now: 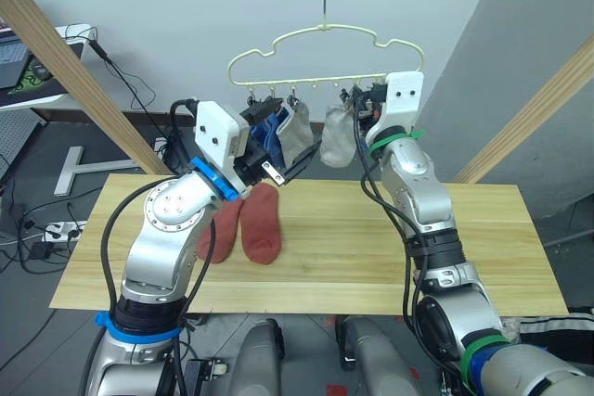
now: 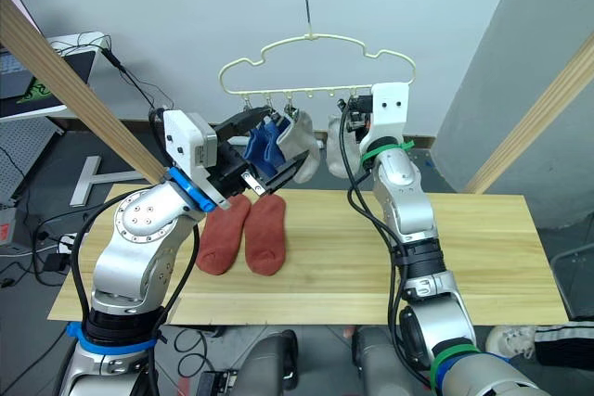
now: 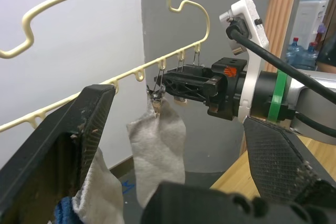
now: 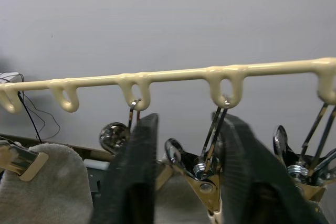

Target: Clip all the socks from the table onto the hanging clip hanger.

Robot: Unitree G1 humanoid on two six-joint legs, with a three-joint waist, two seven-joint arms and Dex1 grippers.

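Head views first: two rust-red socks [image 1: 251, 224] lie side by side on the table [image 1: 371, 257], under the clip hanger [image 1: 325, 48], where blue socks [image 2: 261, 141] and two grey socks [image 1: 338, 136] hang. Left wrist view: the left gripper [image 3: 173, 145] is spread apart just beside a clipped grey sock [image 3: 157, 150]. Right wrist view: the right gripper [image 4: 189, 171] is closing around a clip [image 4: 202, 179] under the bar.

Two socks [image 1: 249, 227] on table [image 1: 371, 257] (left half), under hanger [image 1: 325, 57]
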